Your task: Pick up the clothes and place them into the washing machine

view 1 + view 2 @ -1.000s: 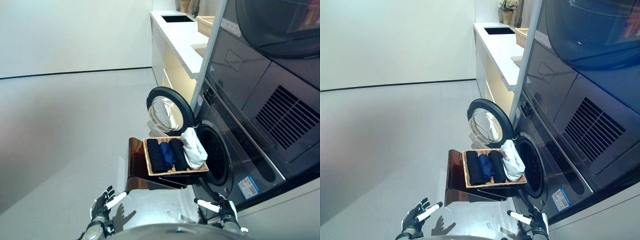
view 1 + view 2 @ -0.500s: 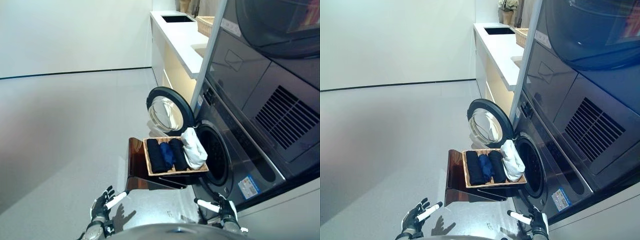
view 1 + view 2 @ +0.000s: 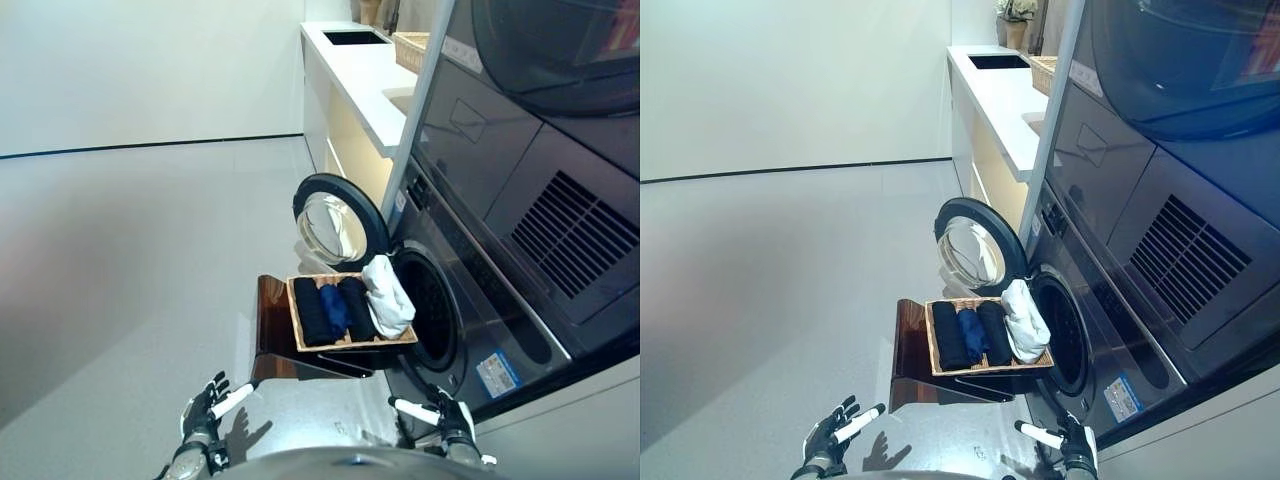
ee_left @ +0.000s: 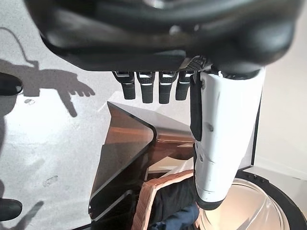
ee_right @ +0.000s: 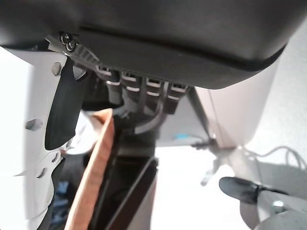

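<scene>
No readable text, a sticker on the washer front, its print too small to read

Tan wicker basket on glossy brown stand; black, blue, black rolls, white cloth nearest dark grey washer.

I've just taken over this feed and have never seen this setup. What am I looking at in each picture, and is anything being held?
The two wide pictures come from the robot's head, looking down. The two close ones come from its wrists, looking along each hand. The left hand and right hand are both low, open and empty. Ahead stands a front-loading washing machine with its round door swung open. In front of the opening, a wicker basket rests on a brown stand. The basket holds dark rolled clothes and a white garment on the side nearest the drum. Nothing is picked up yet.
</scene>
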### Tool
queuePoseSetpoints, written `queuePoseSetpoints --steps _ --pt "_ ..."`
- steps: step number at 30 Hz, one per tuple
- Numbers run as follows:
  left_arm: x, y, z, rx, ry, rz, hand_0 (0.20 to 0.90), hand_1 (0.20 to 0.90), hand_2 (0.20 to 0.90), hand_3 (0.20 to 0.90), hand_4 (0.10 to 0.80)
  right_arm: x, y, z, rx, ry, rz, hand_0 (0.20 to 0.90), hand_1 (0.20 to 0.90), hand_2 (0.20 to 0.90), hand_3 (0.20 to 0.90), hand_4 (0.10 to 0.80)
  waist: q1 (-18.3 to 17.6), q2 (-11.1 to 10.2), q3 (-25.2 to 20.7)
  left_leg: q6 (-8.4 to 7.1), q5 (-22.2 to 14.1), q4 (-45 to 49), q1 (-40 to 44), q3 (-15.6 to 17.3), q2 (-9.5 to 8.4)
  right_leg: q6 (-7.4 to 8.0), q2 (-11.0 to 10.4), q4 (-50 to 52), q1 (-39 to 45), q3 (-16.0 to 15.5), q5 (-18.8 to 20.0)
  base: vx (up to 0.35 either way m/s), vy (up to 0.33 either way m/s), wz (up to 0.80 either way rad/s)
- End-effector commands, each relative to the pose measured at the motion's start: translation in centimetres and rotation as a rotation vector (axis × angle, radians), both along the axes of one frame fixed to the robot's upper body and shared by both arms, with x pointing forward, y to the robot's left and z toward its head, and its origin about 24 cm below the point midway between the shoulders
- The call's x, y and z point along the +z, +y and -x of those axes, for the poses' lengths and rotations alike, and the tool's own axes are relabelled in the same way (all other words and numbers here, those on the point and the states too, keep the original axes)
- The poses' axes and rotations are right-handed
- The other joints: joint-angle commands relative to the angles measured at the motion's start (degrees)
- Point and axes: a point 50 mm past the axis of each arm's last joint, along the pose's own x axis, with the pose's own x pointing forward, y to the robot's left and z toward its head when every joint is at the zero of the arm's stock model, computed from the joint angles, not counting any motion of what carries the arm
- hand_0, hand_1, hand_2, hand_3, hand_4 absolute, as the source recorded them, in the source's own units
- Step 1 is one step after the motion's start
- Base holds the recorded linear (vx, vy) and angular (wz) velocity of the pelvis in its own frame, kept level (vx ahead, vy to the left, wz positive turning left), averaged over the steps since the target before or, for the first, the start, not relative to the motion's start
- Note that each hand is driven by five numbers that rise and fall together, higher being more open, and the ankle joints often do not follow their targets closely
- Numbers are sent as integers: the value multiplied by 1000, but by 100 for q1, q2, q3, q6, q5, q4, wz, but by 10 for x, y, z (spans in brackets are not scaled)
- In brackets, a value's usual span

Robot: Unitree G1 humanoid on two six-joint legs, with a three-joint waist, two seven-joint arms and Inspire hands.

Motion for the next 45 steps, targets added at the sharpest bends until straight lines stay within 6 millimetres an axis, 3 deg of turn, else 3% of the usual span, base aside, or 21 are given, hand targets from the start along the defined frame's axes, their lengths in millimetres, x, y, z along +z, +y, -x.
queuePoseSetpoints --steps 1,8,11,16,19,21,24,27,30,34,37,38,45 --pt "22 10 -46 -27 -194 -45 900 900 900 900 800 10 -9 -27 -63 -111 12 900 900 900 900 800 -122 -185 7 241 101 -37 -379 -147 -360 148 -227 725 -145 -18 -365 53 86 -1" --pt "27 11 -52 -34 -224 -47 900 900 900 900 800 10 -11 -25 -103 -113 -3 900 900 900 900 800 -51 -316 131 413 -229 576 -483 -231 -571 226 -520 1102 -94 -96 -287 54 95 3" --pt "29 14 -54 -33 -237 -52 900 900 900 900 800 12 -15 -27 -131 -130 -10 900 900 900 900 800 -11 -361 182 556 -389 870 -588 -241 -778 255 -737 1550 -257 2 34 33 154 16" --pt "31 20 -55 -50 -233 -77 900 900 900 900 800 15 -18 -32 -166 -160 -14 900 900 900 900 800 -61 -276 360 841 -470 859 -407 -313 -1009 -40 -891 2907 -961 302 661 15 230 13" --pt "36 25 -60 -49 -250 -94 900 900 900 900 800 15 -16 -32 -168 -163 -19 900 900 900 900 800 -70 -199 482 897 -512 792 -260 -323 -977 -142 -913 3161 -1343 -6 464 50 125 6" --pt "37 26 -62 -43 -261 -94 900 900 900 900 800 14 -17 -30 -170 -154 -18 900 900 900 900 800 -120 -191 495 836 -564 679 -115 -332 -935 -118 -967 2742 -1469 -261 322 155 -23 -2" --pt "38 24 -63 -27 -271 -90 900 900 900 900 800 13 -17 -30 -172 -149 -18 900 900 900 900 800 -217 -239 558 666 -663 483 161 -462 -871 48 -1008 1590 -1547 -446 431 221 -123 7" --pt "34 24 -57 -7 -253 -86 900 900 900 900 800 13 -11 -33 -158 -149 -26 900 900 900 900 800 -351 -332 607 516 -790 269 503 -575 -763 296 -897 702 -1793 -182 923 234 -125 8" --pt "33 24 -54 4 -246 -80 900 900 900 900 800 13 -8 -34 -145 -146 -26 900 900 900 900 800 -355 -367 594 457 -828 181 618 -600 -686 365 -877 630 -1816 -75 1108 149 -110 26" --pt "29 23 -48 27 -219 -66 900 900 900 900 800 10 -7 -27 -129 -126 -29 900 900 900 900 800 -360 -420 499 348 -942 221 701 -639 -537 309 -772 941 -1768 -280 789 152 -168 36" --pt "26 21 -46 45 -213 -56 900 900 900 900 800 14 -10 -34 -113 -146 -13 900 900 900 900 800 -388 -337 403 188 -946 244 713 -648 -253 260 -687 1043 -1789 -455 608 117 -190 8" --pt "26 15 -50 35 -217 -46 900 900 900 900 800 18 -15 -41 -110 -170 8 900 900 900 900 800 -411 -282 383 95 -891 302 647 -661 -101 220 -642 1128 -1792 -535 480 82 -150 12" --pt "34 -1 -74 -7 -281 -29 900 900 900 900 800 28 -28 -54 -119 -222 56 900 900 900 900 800 -472 -135 430 -94 -709 357 448 -605 193 167 -657 1313 -1863 -754 323 18 -96 30"
